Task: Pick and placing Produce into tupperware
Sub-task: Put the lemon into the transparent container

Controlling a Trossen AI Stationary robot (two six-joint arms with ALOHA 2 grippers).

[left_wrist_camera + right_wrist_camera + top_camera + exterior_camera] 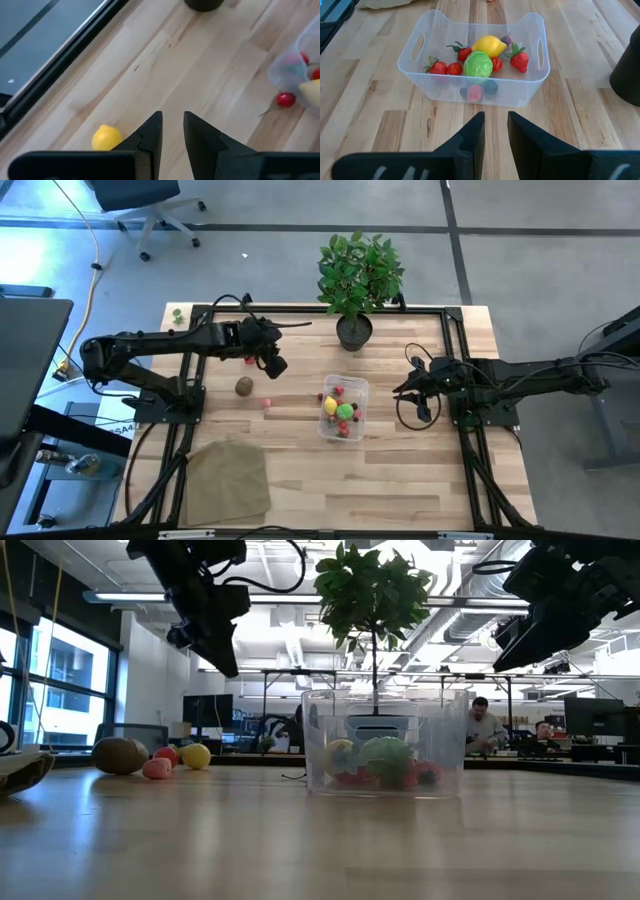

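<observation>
Overhead, table-level and 2 wrist cameras share the tupperware [343,408].

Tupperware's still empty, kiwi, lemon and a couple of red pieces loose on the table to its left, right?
Not quite: the tupperware isn't empty. The right wrist view shows a lemon, a green cabbage, strawberries and other small pieces already inside. The rest holds: the high view shows the kiwi and red pieces loose on the table to its left, and the low view shows the loose lemon there too.

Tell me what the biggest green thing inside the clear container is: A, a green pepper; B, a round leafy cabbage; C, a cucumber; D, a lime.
B: the right wrist view shows a round, leafy green cabbage in the middle of the tupperware, among strawberries and a lemon.
</observation>
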